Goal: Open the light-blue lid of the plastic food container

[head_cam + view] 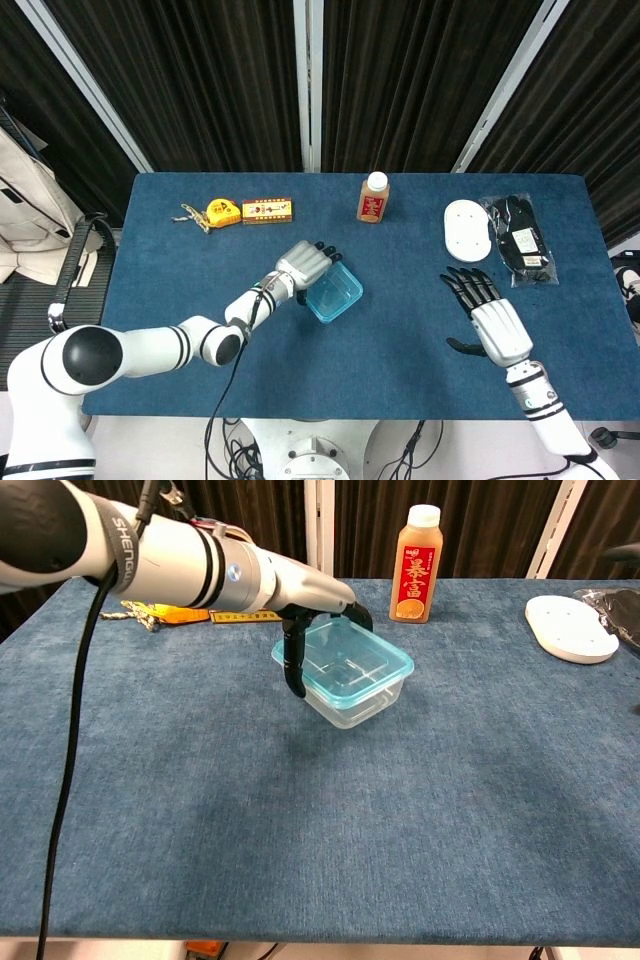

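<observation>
A clear plastic food container (336, 295) (352, 685) with a light-blue lid (347, 657) sits near the table's middle, tilted a little. My left hand (304, 264) (305, 592) grips its left far corner. The thumb (293, 666) runs down the container's left side and the other fingers (357, 615) lie over the lid's far rim. The lid lies closed on the box. My right hand (489, 319) hovers over the table to the right of the container, fingers spread, holding nothing.
An orange drink bottle (373, 196) (419, 564) stands behind the container. A white disc (466, 230) (570, 615) and a black packet (522, 240) lie at the far right. A yellow tape measure (222, 211) and an orange box (267, 210) lie at the far left.
</observation>
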